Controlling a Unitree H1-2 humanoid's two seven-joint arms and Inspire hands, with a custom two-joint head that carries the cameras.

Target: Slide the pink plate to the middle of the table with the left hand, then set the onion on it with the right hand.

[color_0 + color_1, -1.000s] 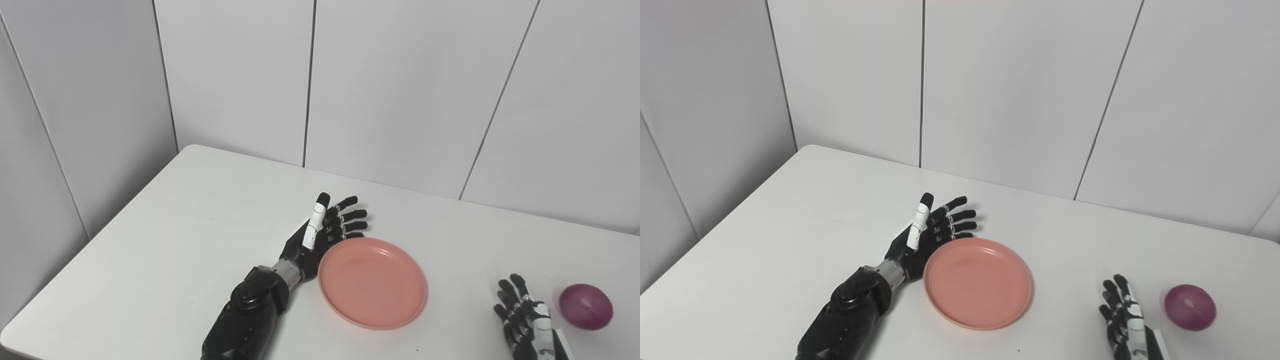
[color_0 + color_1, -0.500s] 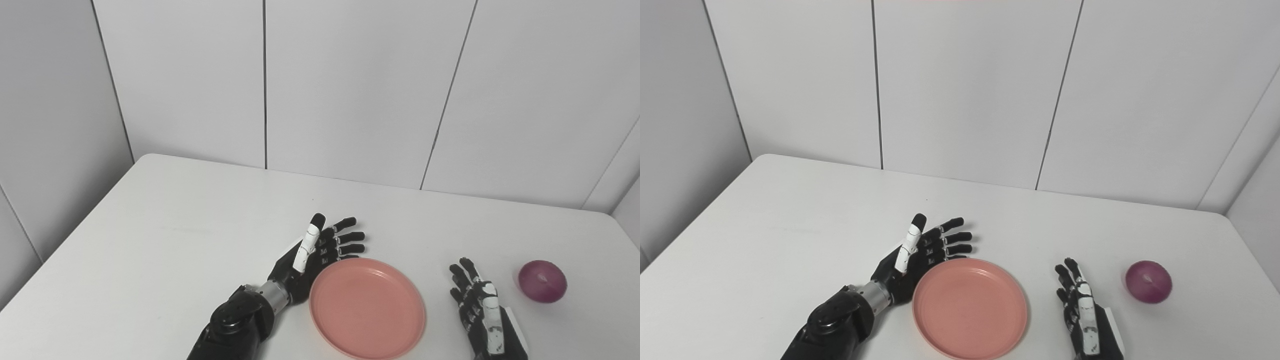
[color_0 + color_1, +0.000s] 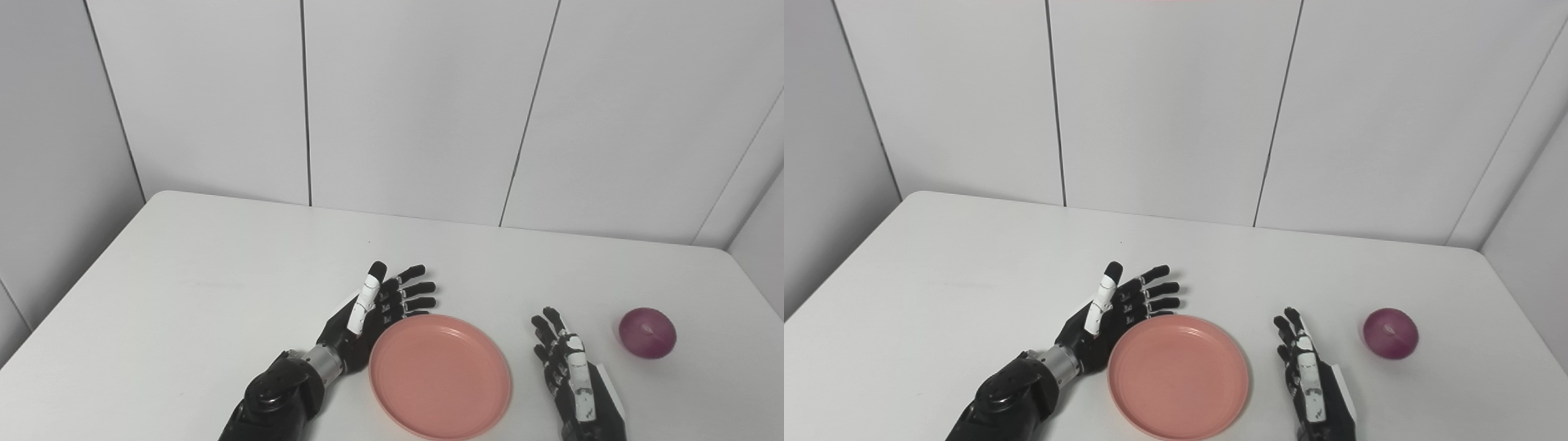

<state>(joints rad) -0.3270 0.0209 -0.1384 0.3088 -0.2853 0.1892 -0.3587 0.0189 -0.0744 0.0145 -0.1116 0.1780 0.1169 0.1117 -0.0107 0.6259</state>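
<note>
No text, label, brand, number or sign can be read anywhere in either view. The pink plate (image 3: 440, 375), the onion (image 3: 647, 332), the white desk (image 3: 202, 294) and the panelled wall behind it are all plain. The left hand (image 3: 373, 309) and the right hand (image 3: 572, 376) carry small pale marks on their dark fingers, but these are too small to make out as writing.
</note>
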